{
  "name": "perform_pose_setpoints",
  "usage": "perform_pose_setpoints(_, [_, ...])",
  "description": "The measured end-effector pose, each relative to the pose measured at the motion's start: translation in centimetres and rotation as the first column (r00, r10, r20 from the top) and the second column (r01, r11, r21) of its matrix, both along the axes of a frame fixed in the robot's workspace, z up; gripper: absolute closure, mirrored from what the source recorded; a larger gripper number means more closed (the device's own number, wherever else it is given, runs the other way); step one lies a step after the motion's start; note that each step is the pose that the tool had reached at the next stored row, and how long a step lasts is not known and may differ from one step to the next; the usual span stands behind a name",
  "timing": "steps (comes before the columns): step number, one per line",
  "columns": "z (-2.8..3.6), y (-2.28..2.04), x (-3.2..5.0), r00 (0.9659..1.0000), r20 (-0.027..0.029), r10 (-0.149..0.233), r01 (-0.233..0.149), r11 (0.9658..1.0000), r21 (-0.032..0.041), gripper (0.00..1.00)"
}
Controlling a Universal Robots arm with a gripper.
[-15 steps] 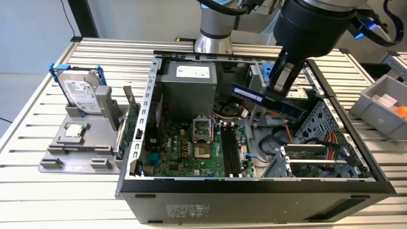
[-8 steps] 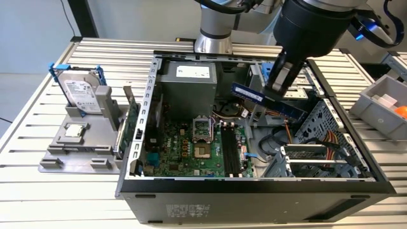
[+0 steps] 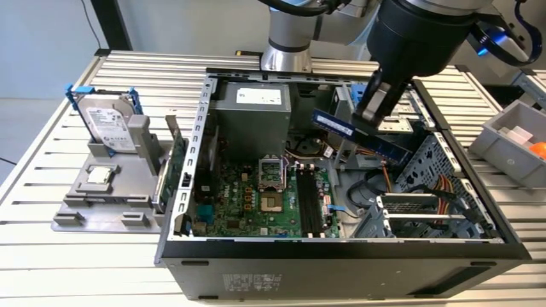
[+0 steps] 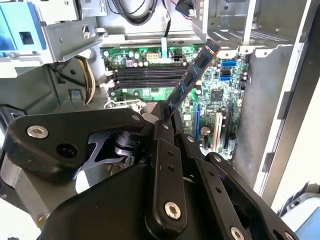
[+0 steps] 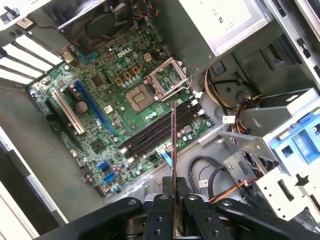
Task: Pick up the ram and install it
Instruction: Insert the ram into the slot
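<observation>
**STEP IN HAND: RAM GRIPPED, CARRIED OVER THE OPEN CASE**

Order follows the exterior view, from its left to its right.

1. Holder (image 3: 94, 204). It stands on the worktop (image 3: 51, 268) and carries the hard drive (image 3: 111, 125), upright, and the processor chip (image 3: 101, 174), flat. Neither belongs to this step.

2. Computer case (image 3: 201, 128). It lies open just beside the holder, with the motherboard (image 3: 247, 195) exposed. The memory slots (image 3: 309, 201) run along the board's right-hand part. In the first wrist view the slots (image 5: 160, 132) look unoccupied.

3. Ram (image 3: 337, 126). It is off the worktop, in the air above the case, to the right of the slots and well apart from them. It hangs tilted, its lower end toward the drive-bay side. In the second wrist view the ram (image 4: 192, 77) reaches out over the board. In the first wrist view the ram (image 5: 173, 140) shows edge-on.

4. Claw (image 3: 369, 118). It is closed narrow on the ram's flat faces. Both wrist views show the stick clamped between the fingers.

5. Bin (image 3: 512, 137). It sits clear of the work.

Assessment: pick-up is complete; installation is not yet done.

Requirement, as judged: seating calls for the stick's long edge parallel to a slot, squarely above it, then straight downward pressure. Any tilt at contact risks jamming.
</observation>
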State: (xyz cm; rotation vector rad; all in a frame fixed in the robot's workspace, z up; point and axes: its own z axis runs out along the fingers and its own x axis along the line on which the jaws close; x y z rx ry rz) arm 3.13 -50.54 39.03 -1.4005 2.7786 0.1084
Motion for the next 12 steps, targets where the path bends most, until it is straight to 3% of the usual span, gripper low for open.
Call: perform_pose_setpoints(12, [0.00,0.00,0.00,0.9968,0.0000,-0.080,0.080,0.9968,0.0001,1.00])
